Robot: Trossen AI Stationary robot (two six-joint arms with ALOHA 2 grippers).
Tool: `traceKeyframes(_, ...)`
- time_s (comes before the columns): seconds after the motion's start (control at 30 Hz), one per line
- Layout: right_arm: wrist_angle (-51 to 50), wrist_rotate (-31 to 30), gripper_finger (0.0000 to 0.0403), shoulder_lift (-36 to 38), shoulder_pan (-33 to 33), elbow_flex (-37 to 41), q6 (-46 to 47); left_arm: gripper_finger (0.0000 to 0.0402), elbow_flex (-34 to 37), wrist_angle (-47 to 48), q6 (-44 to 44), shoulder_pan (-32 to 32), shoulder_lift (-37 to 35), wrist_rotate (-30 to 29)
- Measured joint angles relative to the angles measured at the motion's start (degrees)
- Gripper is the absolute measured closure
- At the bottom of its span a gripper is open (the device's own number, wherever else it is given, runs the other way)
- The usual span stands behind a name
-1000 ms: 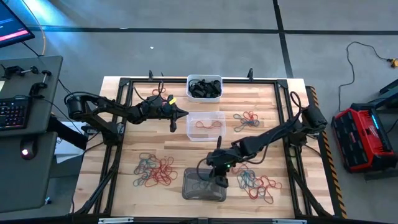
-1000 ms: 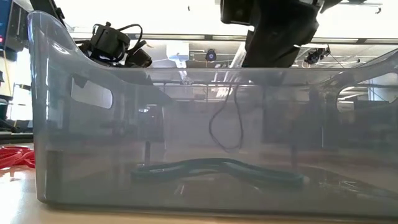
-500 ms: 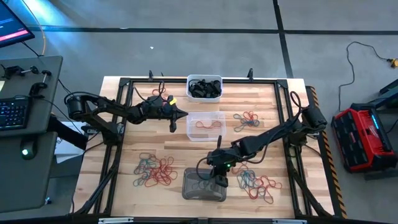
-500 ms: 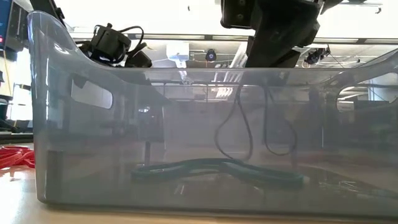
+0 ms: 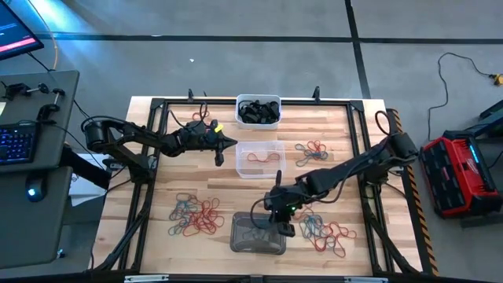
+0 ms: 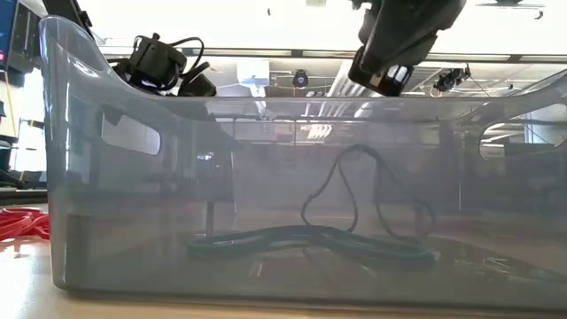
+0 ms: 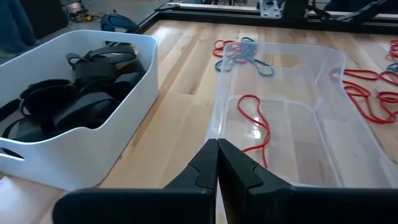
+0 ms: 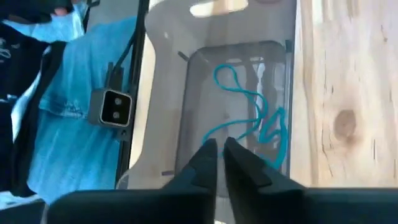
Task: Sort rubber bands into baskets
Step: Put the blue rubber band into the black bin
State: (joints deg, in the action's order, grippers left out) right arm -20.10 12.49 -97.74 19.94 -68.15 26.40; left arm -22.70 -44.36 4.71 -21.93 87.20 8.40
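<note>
Wooden table [image 5: 236, 192] | your right gripper [image 5: 281, 229] — fingers nearly together, empty — above grey basket [image 5: 257, 235] at front edge | teal bands [image 8: 261, 124] inside | left gripper [image 5: 219, 160] pressed together beside clear basket [image 5: 260, 160]

The teal band [image 6: 368, 208] has dropped into the grey basket [image 6: 106, 221].

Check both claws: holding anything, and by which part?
Nothing held. Right claw is shut and empty above the grey basket; left claw is shut, empty, beside the clear basket.

Left arm stretched across the table's far half, left gripper [image 5: 222, 144] with fingers pressed together, holding nothing, right arm reaching diagonally toward the near edge, right gripper [image 5: 280, 226] pointing down, fingers nearly touching, empty
</note>
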Motion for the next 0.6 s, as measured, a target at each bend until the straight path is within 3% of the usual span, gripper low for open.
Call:
traceKeyframes(0.2,-1.3,-0.34,0.04,3.51,0.27,-0.01,-3.92,0.0402,0.02,0.31,0.0,0.0,0.0,-0.04)
traceKeyframes(0.37,-8.34,-6.32,0.0402,8.61,0.17,0.36,-7.08,0.0402,0.02,-0.02,-1.9,0.0,0.0,-0.02)
traceKeyframes(0.6,-8.39,-6.91,0.0403,16.2,-4.73,9.31,-7.51,0.0402,0.02,-0.31,-2.14,0.0,0.0,-0.02)
